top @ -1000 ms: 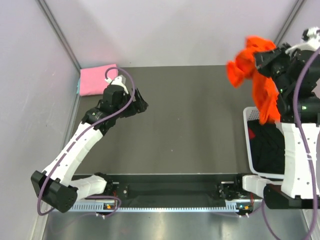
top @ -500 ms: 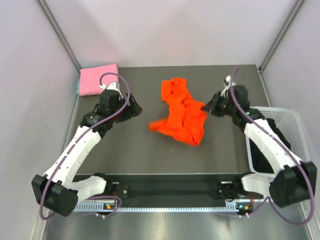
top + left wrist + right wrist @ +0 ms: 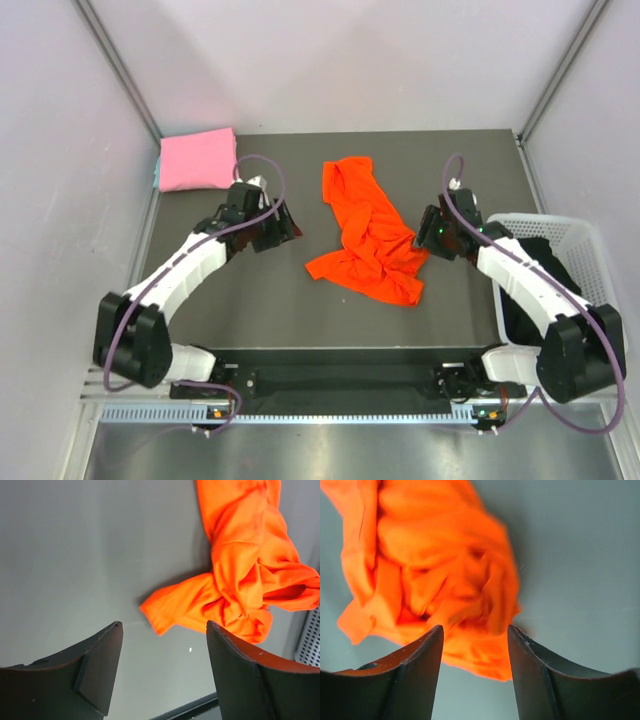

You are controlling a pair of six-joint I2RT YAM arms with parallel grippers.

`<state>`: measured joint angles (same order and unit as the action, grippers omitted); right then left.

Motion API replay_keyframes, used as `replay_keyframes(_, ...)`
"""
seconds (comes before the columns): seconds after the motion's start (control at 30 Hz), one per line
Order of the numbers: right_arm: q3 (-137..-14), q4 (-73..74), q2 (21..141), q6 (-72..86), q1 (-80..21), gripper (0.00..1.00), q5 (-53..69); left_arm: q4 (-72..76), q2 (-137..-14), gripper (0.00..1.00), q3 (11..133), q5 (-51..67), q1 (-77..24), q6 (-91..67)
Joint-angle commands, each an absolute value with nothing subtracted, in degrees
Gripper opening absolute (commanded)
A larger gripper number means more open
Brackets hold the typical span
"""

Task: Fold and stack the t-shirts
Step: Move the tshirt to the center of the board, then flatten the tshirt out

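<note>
Crumpled orange-red t-shirt (image 3: 368,232) lies mid-bench (image 3: 300,300), its length running from the far side toward the near right. The right claw (image 3: 424,234), spread and empty, sits just beside its right edge. The left claw (image 3: 292,230), also spread, stands apart on the left. Folded pink t-shirt (image 3: 197,160): far-left corner. White basket (image 3: 590,240) at right holds dark cloth (image 3: 548,255).

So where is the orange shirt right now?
In the top view, the orange-red t-shirt lies crumpled mid-table between the left gripper and right gripper, closer to the right one.
</note>
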<state>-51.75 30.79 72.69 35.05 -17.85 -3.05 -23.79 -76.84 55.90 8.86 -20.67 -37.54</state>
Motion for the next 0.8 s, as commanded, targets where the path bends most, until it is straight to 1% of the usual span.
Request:
replay_keyframes(0.0, -47.99, 29.01, 70.14, 42.00, -21.97, 0.55, -3.25, -14.59, -84.78, 0.72, 56.24, 16.96, -21.70, -36.39)
replay_keyframes(0.1, -46.15, 28.21, 70.40, 42.62, -24.08, 0.55, -1.68, -19.40, -90.85, 0.70, 59.92, 12.06, -26.00, -33.93)
replay_keyframes(0.13, -45.97, 28.04, 70.75, 42.45, -24.17, 0.56, 1.64, -20.47, -92.01, 0.70, 60.55, 8.73, -28.02, -33.49)
replay_keyframes(0.23, -46.49, 28.91, 71.45, 41.58, -24.87, 0.56, 3.86, -20.66, -93.78, 0.72, 60.04, 7.12, -29.44, -33.66)
replay_keyframes(0.37, -44.57, 30.06, 70.58, 40.17, -25.49, 0.56, 1.15, -16.44, -94.39, 0.75, 56.96, 7.81, -29.44, -33.84)
replay_keyframes(0.53, -40.00, 28.31, 69.87, 38.23, -25.49, 0.57, -2.46, -13.89, -98.17, 0.75, 56.69, 9.05, -31.37, -32.08)
replay_keyframes(0.63, -38.06, 26.37, 70.48, 37.53, -25.49, 0.56, -1.93, -11.43, -99.66, 0.75, 56.16, 9.40, -32.34, -32.43)
replay_keyframes(0.77, -37.27, 24.70, 72.16, 36.57, -25.49, 0.56, -2.02, -9.67, -103.09, 0.72, 56.86, 10.46, -32.61, -32.61)
